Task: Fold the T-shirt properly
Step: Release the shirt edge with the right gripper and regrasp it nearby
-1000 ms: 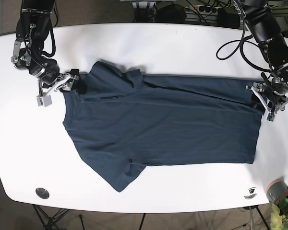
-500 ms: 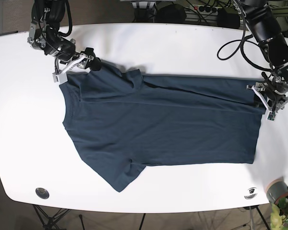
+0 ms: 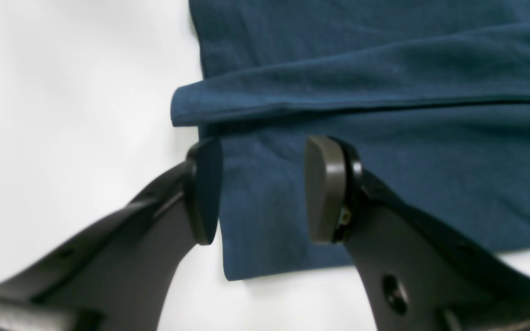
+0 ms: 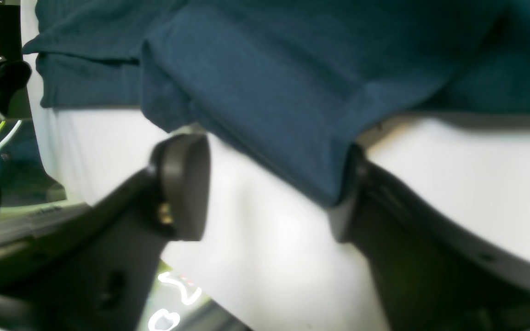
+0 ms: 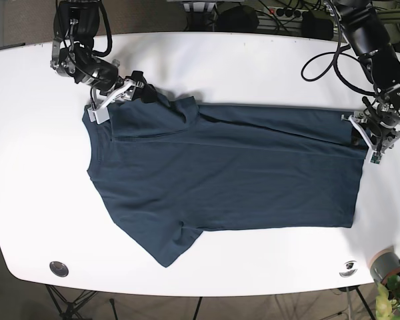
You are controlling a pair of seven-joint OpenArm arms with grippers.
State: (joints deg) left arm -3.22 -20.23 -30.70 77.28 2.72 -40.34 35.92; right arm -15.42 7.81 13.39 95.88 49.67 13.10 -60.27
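T-shirt (image 5: pixel 227 173) lies flat on the white counter (image 5: pixel 253 67), dark blue, collar end toward my right arm, hem end toward my left arm. One sleeve (image 5: pixel 177 243) sticks out on the shirt's near side.

Left hand (image 3: pixel 262 188): fingers spread, sitting at the shirt's hem corner. Wrist view shows one finger (image 3: pixel 205 188) on the counter just off the hem edge, the other finger (image 3: pixel 325 188) over the fabric. A folded ridge of cloth (image 3: pixel 338 92) runs across just beyond the fingertips. Not pinching anything. In the base view this hand (image 5: pixel 375 130) is at the far hem corner, touching or just beside the edge.

Right hand (image 4: pixel 269 184): fingers spread too. Wrist view is blurry. A flap of shirt hangs between the fingers; the cloth edge drapes against the right-side finger (image 4: pixel 352 202), the other finger (image 4: pixel 184 184) is apart from the fabric with white counter showing between. Can't tell if the cloth is resting on the finger or just in front of it. Base view puts this hand (image 5: pixel 117 93) at the shirt's far shoulder, beside the other sleeve.

Also on the counter edge: round grey disc (image 5: pixel 59 268) off the shirt's near collar side, grey cup (image 5: pixel 385 263) off the near hem side.
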